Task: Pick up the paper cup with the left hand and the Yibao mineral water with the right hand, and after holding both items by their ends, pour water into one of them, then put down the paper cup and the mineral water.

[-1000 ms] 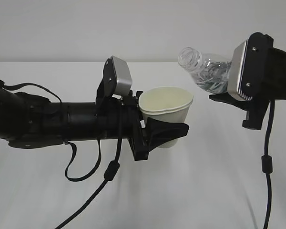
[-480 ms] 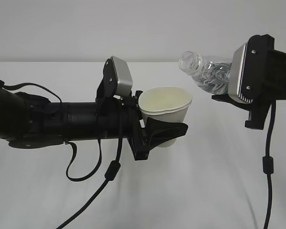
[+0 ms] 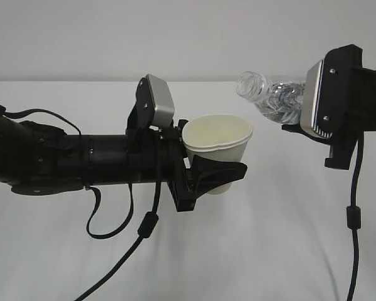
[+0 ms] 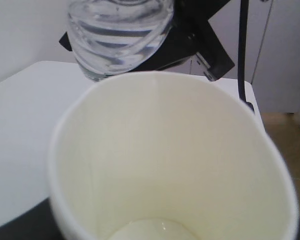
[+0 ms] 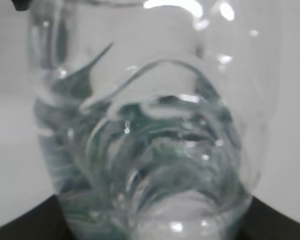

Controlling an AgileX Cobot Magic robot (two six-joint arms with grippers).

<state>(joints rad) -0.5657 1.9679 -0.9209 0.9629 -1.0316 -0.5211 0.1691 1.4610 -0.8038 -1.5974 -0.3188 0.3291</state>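
Observation:
The white paper cup (image 3: 218, 145) is held upright above the table, with my left gripper (image 3: 220, 168) shut on its lower half. In the left wrist view the paper cup (image 4: 170, 160) fills the frame, and a little water (image 4: 155, 231) glints at its bottom. My right gripper (image 3: 289, 113) is shut on the Yibao mineral water (image 3: 274, 99). The bottle lies tilted, with its open mouth (image 3: 249, 83) pointing left, just above and right of the cup's rim. The clear ribbed bottle (image 5: 145, 135) fills the right wrist view, and the same bottle (image 4: 120, 35) shows over the cup in the left wrist view.
The white table (image 3: 269, 251) lies below both arms. A thick black cable (image 3: 122, 251) loops down from the left arm, and a thin cable (image 3: 352, 219) hangs from the right gripper. A grey wall rises behind the table.
My right gripper and the bottle have drifted slightly right and down. The left arm and the cup have stayed put.

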